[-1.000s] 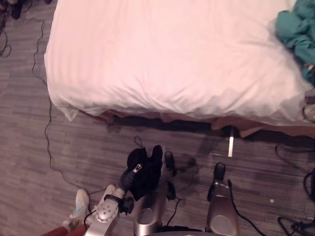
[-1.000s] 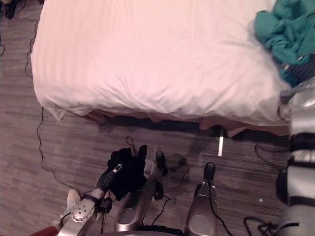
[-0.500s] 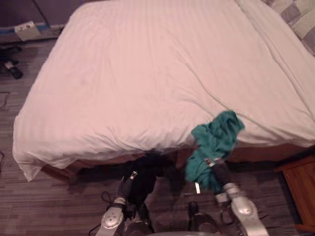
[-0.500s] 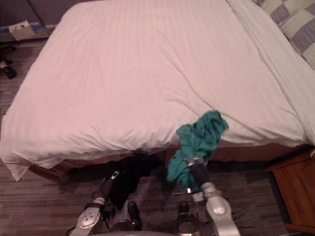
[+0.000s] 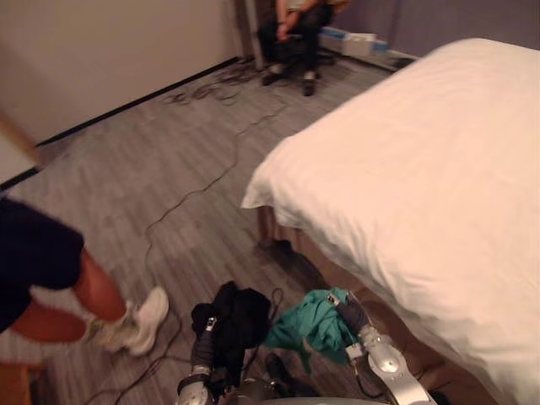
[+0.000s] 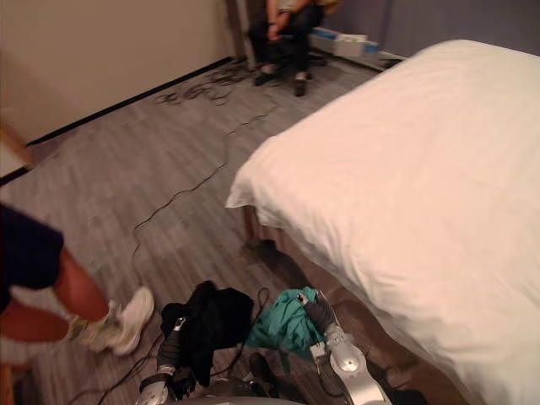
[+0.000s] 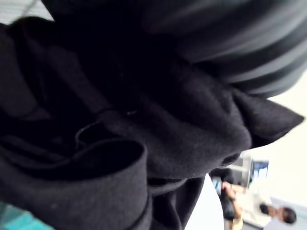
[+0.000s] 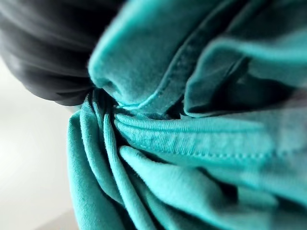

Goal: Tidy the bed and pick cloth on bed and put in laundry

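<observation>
Two cloths are already off the bed (image 5: 422,169), which is lying smooth: the black cloth (image 5: 239,321) is hanging from the left hand (image 5: 204,339), the teal cloth (image 5: 308,325) from the right hand (image 5: 348,312), so only the laundry drop is remaining. Both hands are hovering low, side by side near the bed's corner; each is closed on its cloth.

My view swings off the bed (image 5: 422,186), which now sits at 3 o'clock. The teal cloth (image 5: 305,325) has left the mattress and hangs over the floor (image 5: 169,169) at 6 o'clock, at my right hand (image 5: 348,310). A walking person's legs (image 5: 89,291) appear at 9 o'clock, a seated person (image 5: 295,25) at 12.
</observation>
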Available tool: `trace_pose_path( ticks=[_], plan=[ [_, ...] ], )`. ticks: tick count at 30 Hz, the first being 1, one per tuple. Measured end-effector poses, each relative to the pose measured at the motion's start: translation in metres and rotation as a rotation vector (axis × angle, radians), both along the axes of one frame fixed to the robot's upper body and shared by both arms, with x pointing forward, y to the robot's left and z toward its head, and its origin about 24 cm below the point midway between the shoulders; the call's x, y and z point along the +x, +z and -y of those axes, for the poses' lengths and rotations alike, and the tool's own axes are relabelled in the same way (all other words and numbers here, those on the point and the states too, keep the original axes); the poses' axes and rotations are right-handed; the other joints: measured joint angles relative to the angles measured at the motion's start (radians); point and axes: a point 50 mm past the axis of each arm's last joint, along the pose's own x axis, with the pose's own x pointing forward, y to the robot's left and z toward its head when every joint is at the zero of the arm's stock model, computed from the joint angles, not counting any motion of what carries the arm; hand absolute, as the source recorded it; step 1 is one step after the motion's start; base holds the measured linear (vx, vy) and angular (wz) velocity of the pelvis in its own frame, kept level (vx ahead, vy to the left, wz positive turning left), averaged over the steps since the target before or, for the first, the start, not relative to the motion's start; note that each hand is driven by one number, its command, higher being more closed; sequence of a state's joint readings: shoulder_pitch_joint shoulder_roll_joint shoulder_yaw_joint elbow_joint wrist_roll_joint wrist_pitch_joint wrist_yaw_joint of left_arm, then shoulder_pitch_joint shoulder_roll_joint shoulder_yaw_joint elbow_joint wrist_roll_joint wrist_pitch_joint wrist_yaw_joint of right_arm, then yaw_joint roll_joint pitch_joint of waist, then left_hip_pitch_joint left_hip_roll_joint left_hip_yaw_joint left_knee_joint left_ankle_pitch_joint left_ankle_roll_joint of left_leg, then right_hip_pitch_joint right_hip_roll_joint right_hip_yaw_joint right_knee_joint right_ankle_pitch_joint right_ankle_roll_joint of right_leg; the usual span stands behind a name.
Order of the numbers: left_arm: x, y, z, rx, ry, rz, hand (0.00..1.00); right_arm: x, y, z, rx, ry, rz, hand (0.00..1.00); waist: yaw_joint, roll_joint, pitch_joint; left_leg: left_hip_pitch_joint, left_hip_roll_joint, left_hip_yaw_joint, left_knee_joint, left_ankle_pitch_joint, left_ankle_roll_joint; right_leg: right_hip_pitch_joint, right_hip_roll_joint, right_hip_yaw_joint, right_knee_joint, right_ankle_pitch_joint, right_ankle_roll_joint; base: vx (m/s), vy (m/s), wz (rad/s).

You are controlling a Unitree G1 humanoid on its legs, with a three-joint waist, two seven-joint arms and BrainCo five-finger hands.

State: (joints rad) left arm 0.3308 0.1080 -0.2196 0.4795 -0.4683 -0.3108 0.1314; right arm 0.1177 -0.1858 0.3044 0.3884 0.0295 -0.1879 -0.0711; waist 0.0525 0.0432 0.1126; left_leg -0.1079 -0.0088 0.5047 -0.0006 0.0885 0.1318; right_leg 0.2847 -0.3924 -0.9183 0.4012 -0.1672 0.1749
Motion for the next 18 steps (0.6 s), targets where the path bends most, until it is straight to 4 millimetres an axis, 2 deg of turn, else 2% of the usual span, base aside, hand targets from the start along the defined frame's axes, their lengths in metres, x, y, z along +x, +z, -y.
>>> trace_pose_path(
  ticks=[1,2,3,4,5,6,8,10,12,15,16,18],
  plan=[
    [0.0,0.0,0.0,-0.001,0.001,-0.001,1.0,0.001,0.001,0.0,0.003,-0.019,0.005,1.0,0.008,-0.008,0.005,0.002,-0.016,-0.043,0.001,-0.002,0.004,-0.005,-0.024,0.014,0.068,0.012,-0.039,0.13,0.07,1.52],
    [0.0,0.0,0.0,-0.002,0.0,0.0,1.0,-0.002,-0.001,0.002,0.004,-0.051,-0.003,1.0,0.006,-0.009,0.006,0.005,-0.029,-0.095,0.001,-0.004,0.006,-0.03,-0.044,0.064,0.166,0.033,-0.123,0.12,0.051,1.36],
    [0.006,0.002,0.0,0.0,-0.001,0.014,1.0,-0.006,-0.004,0.006,0.007,-0.092,-0.014,1.0,-0.002,-0.01,0.005,0.004,-0.037,-0.152,0.002,0.002,0.0,-0.071,-0.029,0.169,0.244,0.011,-0.155,0.16,0.019,2.06],
    [0.012,0.004,-0.003,0.011,-0.004,0.026,1.0,-0.013,-0.007,0.004,0.035,-0.146,-0.032,1.0,-0.019,-0.024,0.012,0.006,-0.051,-0.26,-0.004,0.006,-0.006,-0.13,0.076,0.346,0.265,-0.086,-0.118,0.13,-0.015,2.17],
    [0.017,0.004,-0.005,0.02,-0.013,0.029,1.0,-0.019,-0.009,0.004,0.053,-0.178,-0.045,1.0,-0.024,-0.035,0.018,0.017,-0.065,-0.312,-0.016,0.004,-0.003,-0.161,0.13,0.422,0.259,-0.123,-0.111,0.13,-0.042,2.29],
    [0.02,0.003,-0.007,0.03,-0.023,0.018,1.0,-0.027,-0.012,0.004,0.062,-0.201,-0.066,1.0,-0.035,-0.034,0.021,0.034,-0.085,-0.369,-0.036,0.006,-0.006,-0.189,0.18,0.494,0.239,-0.152,-0.105,0.13,-0.048,1.92],
    [0.028,-0.002,-0.002,0.028,-0.053,-0.013,1.0,-0.043,-0.02,0.01,0.05,-0.245,-0.112,1.0,-0.061,-0.043,0.019,0.075,-0.116,-0.45,-0.06,0.004,-0.006,-0.248,0.256,0.632,0.162,-0.18,-0.103,0.17,-0.046,2.02],
    [0.032,-0.004,0.003,0.027,-0.078,-0.018,1.0,-0.051,-0.023,0.014,0.041,-0.281,-0.129,1.0,-0.08,-0.036,0.019,0.088,-0.124,-0.451,-0.067,-0.008,-0.012,-0.307,0.298,0.748,0.08,-0.175,-0.096,0.13,-0.029,1.7],
    [0.032,-0.004,0.006,0.024,-0.098,-0.02,1.0,-0.05,-0.022,0.021,0.041,-0.322,-0.112,1.0,-0.095,-0.039,0.011,0.1,-0.134,-0.443,-0.068,-0.01,-0.031,-0.347,0.31,0.838,-0.015,-0.144,-0.084,0.18,-0.039,1.25],
    [0.022,-0.008,0.009,0.013,-0.115,-0.046,1.0,-0.04,-0.025,0.026,0.078,-0.376,-0.114,1.0,-0.077,-0.031,0.01,0.138,-0.14,-0.421,-0.06,-0.001,-0.032,-0.352,0.296,0.849,-0.091,-0.064,-0.091,0.17,-0.016,0.34],
    [0.005,-0.022,0.013,-0.01,-0.123,-0.123,1.0,-0.051,-0.048,0.018,0.214,-0.426,-0.258,1.0,-0.078,-0.05,-0.041,0.138,-0.043,-0.407,-0.101,0.011,-0.096,-0.252,0.41,0.864,-0.396,0.177,-0.168,0.0,0.0,0.0],
    [0.005,-0.022,0.013,-0.01,-0.123,-0.123,1.0,-0.051,-0.048,0.018,0.214,-0.426,-0.258,1.0,-0.078,-0.051,-0.041,0.138,-0.043,-0.407,-0.101,0.011,-0.096,-0.253,0.41,0.864,-0.396,0.177,-0.168,0.0,0.0,0.0]
  ],
)
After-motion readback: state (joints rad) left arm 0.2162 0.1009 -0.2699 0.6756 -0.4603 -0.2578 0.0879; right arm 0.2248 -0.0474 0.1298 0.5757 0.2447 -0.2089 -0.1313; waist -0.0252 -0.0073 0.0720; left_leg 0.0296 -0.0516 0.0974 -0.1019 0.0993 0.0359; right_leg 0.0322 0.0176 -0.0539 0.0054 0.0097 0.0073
